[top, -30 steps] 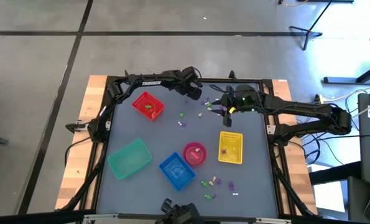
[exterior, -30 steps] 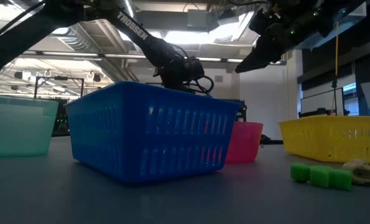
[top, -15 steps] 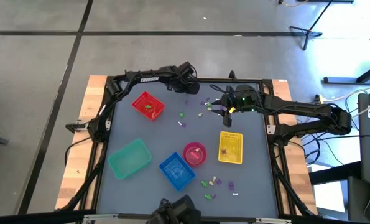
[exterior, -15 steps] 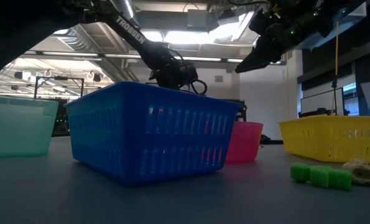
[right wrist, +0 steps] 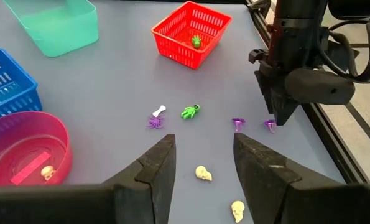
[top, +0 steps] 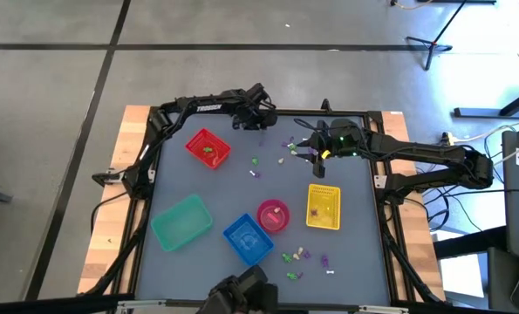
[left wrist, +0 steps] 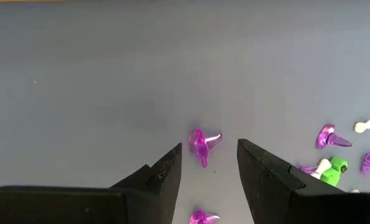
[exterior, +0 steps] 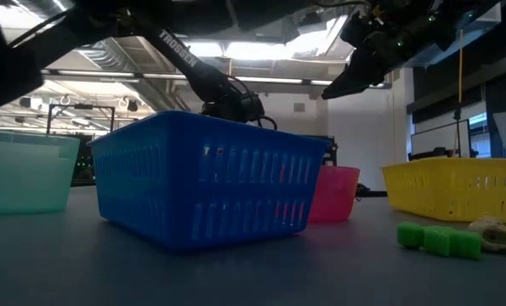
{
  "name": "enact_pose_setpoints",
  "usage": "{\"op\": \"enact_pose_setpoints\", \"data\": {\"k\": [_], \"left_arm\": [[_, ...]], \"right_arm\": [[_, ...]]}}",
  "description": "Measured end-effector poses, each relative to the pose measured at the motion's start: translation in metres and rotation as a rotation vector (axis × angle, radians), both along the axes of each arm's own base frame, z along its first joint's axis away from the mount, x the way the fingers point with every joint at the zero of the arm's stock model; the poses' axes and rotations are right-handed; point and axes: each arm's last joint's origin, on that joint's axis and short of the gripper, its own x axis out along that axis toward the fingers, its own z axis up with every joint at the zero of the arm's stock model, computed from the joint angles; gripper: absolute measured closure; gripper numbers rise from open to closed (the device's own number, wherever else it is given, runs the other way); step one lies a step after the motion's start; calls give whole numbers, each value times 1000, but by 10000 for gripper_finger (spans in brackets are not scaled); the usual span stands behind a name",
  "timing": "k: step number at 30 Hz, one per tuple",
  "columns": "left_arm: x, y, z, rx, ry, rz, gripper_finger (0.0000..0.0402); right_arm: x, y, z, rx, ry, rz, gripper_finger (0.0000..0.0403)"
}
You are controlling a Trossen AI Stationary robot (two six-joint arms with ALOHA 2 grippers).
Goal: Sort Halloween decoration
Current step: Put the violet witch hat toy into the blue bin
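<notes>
The left gripper [top: 263,122] hangs over the far edge of the grey table [top: 355,262], past the red basket [top: 208,148]. Its two fingers [left wrist: 166,171] stand apart with nothing between them, and a little purple trinket [left wrist: 203,142] lies on the table right under the gap. A second purple trinket [left wrist: 202,218] lies close by.

The right gripper [top: 315,157] waits near the far middle of the table, fingers [right wrist: 157,165] apart and empty too. Below it lie two cream skulls [right wrist: 202,173], a green spider [right wrist: 189,112], a purple spider [right wrist: 155,122] and a small white bone [right wrist: 159,111].

One green trinket [top: 209,150] sits in the red basket. The pink bowl [top: 273,215] holds a cream skull [right wrist: 46,173]. More trinkets [top: 304,256] lie at the near edge, by the blue basket [top: 247,239] and yellow basket [top: 324,208]. The teal basket [top: 181,221] sits at the near left
</notes>
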Motion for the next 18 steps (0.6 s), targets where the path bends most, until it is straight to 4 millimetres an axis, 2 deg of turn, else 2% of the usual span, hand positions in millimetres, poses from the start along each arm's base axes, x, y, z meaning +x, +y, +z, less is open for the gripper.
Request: {"op": "enact_pose_setpoints", "data": {"k": [6, 18], "left_arm": [[-2, 2, -5, -89, -28, 31, 262], [-4, 5, -5, -119, -30, 110, 269]], "right_arm": [[0, 0, 0, 0, 0, 0, 244], [0, 0, 0, 0, 0, 0, 244]]}}
